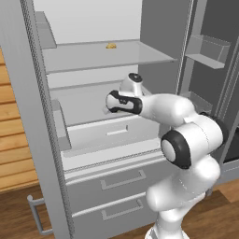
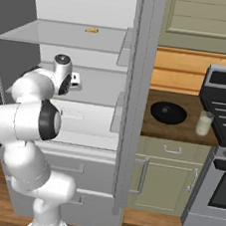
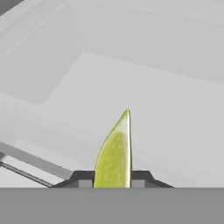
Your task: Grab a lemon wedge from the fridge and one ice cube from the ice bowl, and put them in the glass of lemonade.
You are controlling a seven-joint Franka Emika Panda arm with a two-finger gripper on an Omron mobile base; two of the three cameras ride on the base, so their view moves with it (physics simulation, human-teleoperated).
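- The fridge [image 1: 93, 154] stands with both doors swung wide, its pale shelves bare around the white arm that reaches into the middle compartment; in the left base view the left door's edge runs down at 9 o'clock and the right door's bins sit at 2 o'clock, leaving open room on either side of the arm.
- In the hand view, the gripper [image 3: 113, 180] is closed most of the way on the lemon wedge [image 3: 114, 153], the two dark tips pressed against its flanks; the yellow-green wedge stands point-up between them, above the light shelf floor.
- From the base cameras the wrist blocks the fingers, so the wedge itself is hard to make out there, and it probably sits just above the middle shelf.
- A small orange-yellow lump [image 1: 111, 45] lies on the upper shelf, at 12 o'clock from the hand and well apart from it.
- In the right base view, the ice bowl [image 2: 168, 112] rests on the wooden counter [image 2: 180, 133] at 3 o'clock, beyond the fridge's side wall, with the glass of lemonade [image 2: 203, 123] just beside it, near the stove [image 2: 225, 114], which is cut off by the frame edge.
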